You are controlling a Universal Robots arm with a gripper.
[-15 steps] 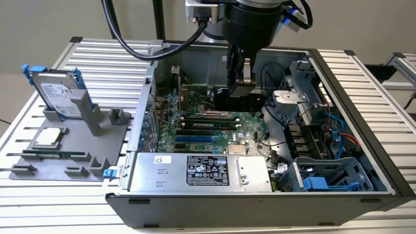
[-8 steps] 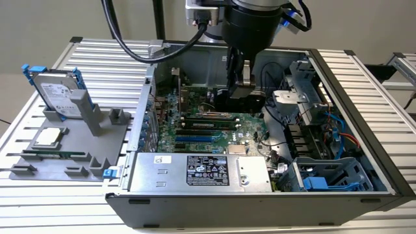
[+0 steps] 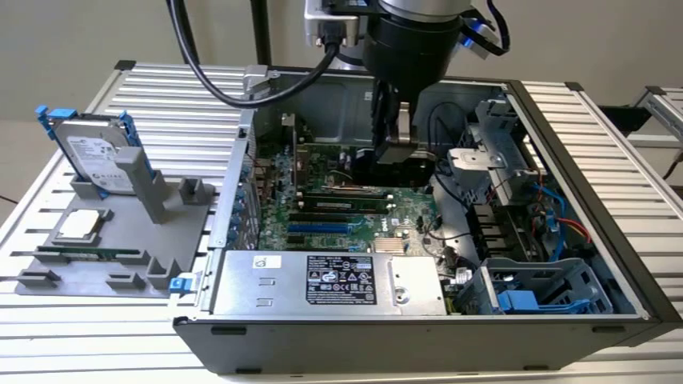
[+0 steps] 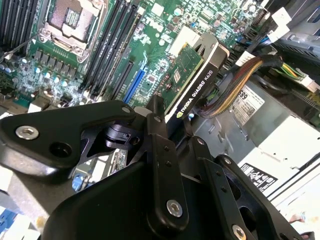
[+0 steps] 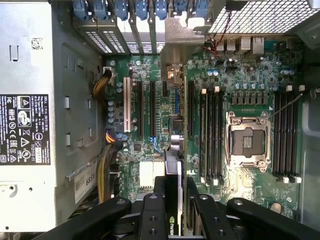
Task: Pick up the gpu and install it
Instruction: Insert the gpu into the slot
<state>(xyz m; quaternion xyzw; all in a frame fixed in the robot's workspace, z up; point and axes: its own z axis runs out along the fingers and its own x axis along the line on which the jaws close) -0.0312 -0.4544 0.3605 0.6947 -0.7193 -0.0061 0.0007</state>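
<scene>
Pincer holding the gpu over the motherboard inside the open computer case

In the exterior view the arm reaches down into the computer case [image 3: 597, 200], which lies open on the slatted tabletop [image 3: 597, 112], and the pincer [image 3: 393, 156] hangs just above the green motherboard [image 3: 320, 216]. In both wrist views its black fingers [image 4: 159, 145] are closed on the gpu [image 4: 192, 75], gripping the card edge-on, black shroud on one face and green board on the other; the card sits over the expansion slots [image 5: 152, 110], beside the memory slots [image 5: 210, 135] and the bare processor socket [image 5: 248, 140]. Whether the card's edge already touches a slot cannot be told. The power supply [image 3: 320, 282] lies along the case's near wall. Outside the case, towards the exterior view's left, a grey holder [image 3: 107, 240] carries an upright hard drive [image 3: 94, 156] with blue rails
</scene>
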